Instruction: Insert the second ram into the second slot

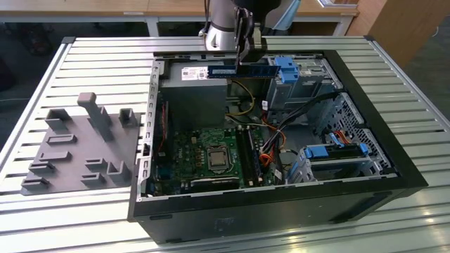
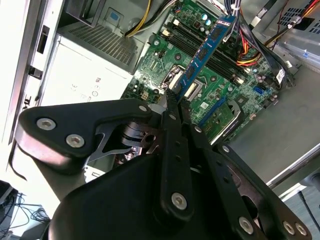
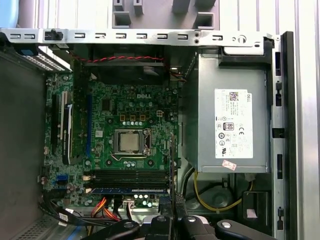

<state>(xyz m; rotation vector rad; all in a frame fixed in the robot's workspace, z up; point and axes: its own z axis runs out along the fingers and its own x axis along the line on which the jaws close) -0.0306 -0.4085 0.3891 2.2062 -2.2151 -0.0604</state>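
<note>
Jaws clamped on a thin dark blue memory stick (image 1: 239, 70) with a pale label, the black gripper (image 2: 176, 100) holds it level in the air above the open black computer case (image 1: 393, 158) and its green motherboard (image 3: 130, 115). The case lies on a ribbed metal table (image 1: 91, 58).

Slatted metal table (image 1: 91, 63) with an open black computer case (image 1: 281, 208) beside a grey holder block (image 1: 70, 161).

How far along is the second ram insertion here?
Done: one blue stick looks seated in a motherboard slot. In hand: jaws shut on the second ram, held above the open case. Left: seating it; dark slots beside the seated stick stand empty.
</note>
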